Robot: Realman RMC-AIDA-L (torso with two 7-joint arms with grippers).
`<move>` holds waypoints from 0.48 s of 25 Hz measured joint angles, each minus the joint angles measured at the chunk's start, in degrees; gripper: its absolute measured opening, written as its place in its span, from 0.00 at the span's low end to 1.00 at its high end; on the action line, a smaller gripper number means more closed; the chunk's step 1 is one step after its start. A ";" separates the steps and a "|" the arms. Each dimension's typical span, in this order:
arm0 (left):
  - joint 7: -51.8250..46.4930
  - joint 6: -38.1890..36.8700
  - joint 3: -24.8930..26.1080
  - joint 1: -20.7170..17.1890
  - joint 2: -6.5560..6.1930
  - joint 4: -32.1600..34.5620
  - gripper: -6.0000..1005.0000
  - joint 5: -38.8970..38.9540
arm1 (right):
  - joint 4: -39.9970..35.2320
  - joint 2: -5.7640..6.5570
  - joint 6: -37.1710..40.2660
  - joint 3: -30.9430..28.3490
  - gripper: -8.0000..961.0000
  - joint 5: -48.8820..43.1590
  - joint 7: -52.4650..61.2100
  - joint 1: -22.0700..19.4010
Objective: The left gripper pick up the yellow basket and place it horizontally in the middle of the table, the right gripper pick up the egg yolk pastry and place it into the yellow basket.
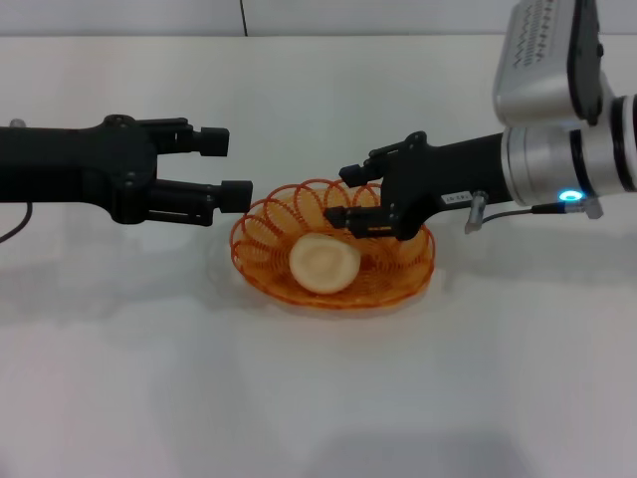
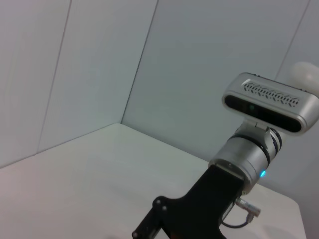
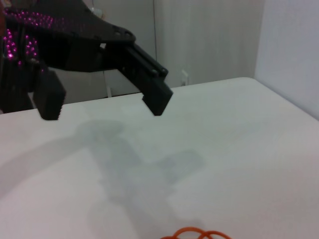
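The yellow basket [image 1: 261,234] lies flat on the white table [image 1: 318,398] at its middle. The egg yolk pastry [image 1: 323,263] rests inside it, free of both grippers. My right gripper [image 1: 345,194], on the arm with the silver segment and blue light, hovers open over the basket's far side, just above and behind the pastry. My left gripper [image 1: 224,169], on the all-black arm, is open and empty beside the basket's left rim. It also shows in the right wrist view [image 3: 103,102], above the table, with a bit of the basket's rim [image 3: 197,233] in front of it.
The table's back edge [image 1: 299,36] meets a grey wall. The right arm's silver wrist segment [image 2: 239,164] with its camera shows in the left wrist view. Bare tabletop lies in front of the basket.
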State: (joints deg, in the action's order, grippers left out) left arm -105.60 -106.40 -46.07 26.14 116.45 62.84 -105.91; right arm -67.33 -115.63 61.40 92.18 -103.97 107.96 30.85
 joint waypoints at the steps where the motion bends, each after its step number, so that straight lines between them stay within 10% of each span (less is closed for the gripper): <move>1: 0.02 0.00 0.01 -0.08 0.00 0.00 0.88 0.00 | -0.10 0.04 0.06 -0.38 0.48 0.00 0.00 -0.12; 12: 0.83 0.42 0.03 -0.39 -0.08 0.00 0.88 0.42 | -1.14 0.23 2.89 -7.63 0.77 1.41 -2.50 -5.76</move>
State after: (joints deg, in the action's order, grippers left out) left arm -104.77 -105.97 -46.04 25.76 116.37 62.84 -105.48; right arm -68.47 -115.39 64.29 84.55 -102.56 105.46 25.09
